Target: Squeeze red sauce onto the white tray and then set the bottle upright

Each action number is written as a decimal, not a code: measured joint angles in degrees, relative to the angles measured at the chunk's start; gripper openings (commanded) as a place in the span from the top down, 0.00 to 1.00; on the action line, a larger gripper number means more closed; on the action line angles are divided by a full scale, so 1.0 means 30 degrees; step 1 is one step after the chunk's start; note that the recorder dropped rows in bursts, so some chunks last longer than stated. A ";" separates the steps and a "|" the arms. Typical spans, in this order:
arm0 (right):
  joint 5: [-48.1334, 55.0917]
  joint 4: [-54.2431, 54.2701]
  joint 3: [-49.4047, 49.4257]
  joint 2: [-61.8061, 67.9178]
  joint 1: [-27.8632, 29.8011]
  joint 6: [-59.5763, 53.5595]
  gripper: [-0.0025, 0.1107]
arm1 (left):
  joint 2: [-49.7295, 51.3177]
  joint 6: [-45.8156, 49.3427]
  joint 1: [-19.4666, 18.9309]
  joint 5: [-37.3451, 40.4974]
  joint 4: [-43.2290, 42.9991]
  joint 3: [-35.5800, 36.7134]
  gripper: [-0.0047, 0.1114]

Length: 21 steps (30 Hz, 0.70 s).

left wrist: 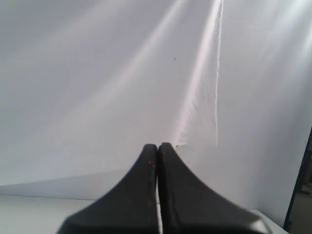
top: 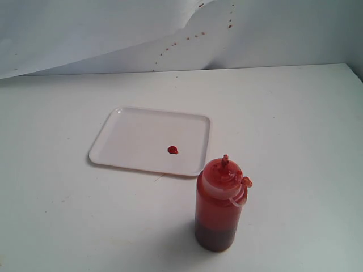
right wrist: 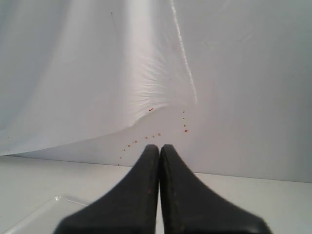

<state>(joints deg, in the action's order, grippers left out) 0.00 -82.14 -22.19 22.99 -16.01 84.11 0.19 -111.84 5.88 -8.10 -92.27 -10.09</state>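
The bottle stands upright on the table just in front of the white tray's right corner, its red nozzle up and its cap hanging on the tether at the right. A small blob of red sauce lies on the white tray, right of its middle. No arm shows in the exterior view. My left gripper is shut and empty, facing the white backdrop. Also shut and empty, my right gripper points at the backdrop, and a corner of the white tray shows beside its fingers.
A white sheet hangs behind the table, speckled with small red spots. The table's right edge lies at the far right of the exterior view. A dark edge shows at the side of the left wrist view.
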 measured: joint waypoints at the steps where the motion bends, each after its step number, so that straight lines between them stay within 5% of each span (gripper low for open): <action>1: 0.0000 0.0000 0.0000 0.0000 0.0000 0.0000 0.98 | 0.0000 0.0000 -0.0114 0.0000 0.0252 0.0000 0.96; 5: 0.0000 0.0000 0.0000 0.0000 0.0000 0.0000 0.98 | 0.0000 0.1117 -0.0155 -0.0429 0.0935 0.0031 0.96; 7: -0.0124 0.0000 0.0000 0.0000 0.0000 0.0000 0.98 | 0.0000 0.4902 -0.0155 -0.0452 0.3613 0.0272 0.96; 10: -0.0124 0.0000 0.0000 0.0000 0.0000 0.0000 0.98 | 0.0000 1.5280 -0.0155 -0.0419 1.3607 0.1081 0.96; 11: -0.0124 0.0000 0.0000 0.0000 0.0000 0.0000 0.98 | 0.0000 2.3081 -0.0155 0.0309 2.0875 0.1716 0.96; 13: -0.0124 0.0000 0.0000 0.0000 0.0000 0.0000 0.98 | 0.0000 3.0356 -0.0155 0.2699 2.6575 0.2331 0.96; 15: -0.0124 0.0000 0.0000 0.0000 0.0000 0.0000 0.98 | 0.0000 3.3303 -0.0165 0.5110 2.7774 0.2907 0.96; 21: -0.0124 0.0000 0.0000 0.0000 0.0000 0.0000 0.98 | 0.0000 3.4228 -0.0165 0.7896 2.7781 0.3320 0.96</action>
<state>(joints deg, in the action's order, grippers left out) -0.37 -82.14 -22.19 22.99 -16.01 84.11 0.19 -9.16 5.38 15.59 -8.93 -0.13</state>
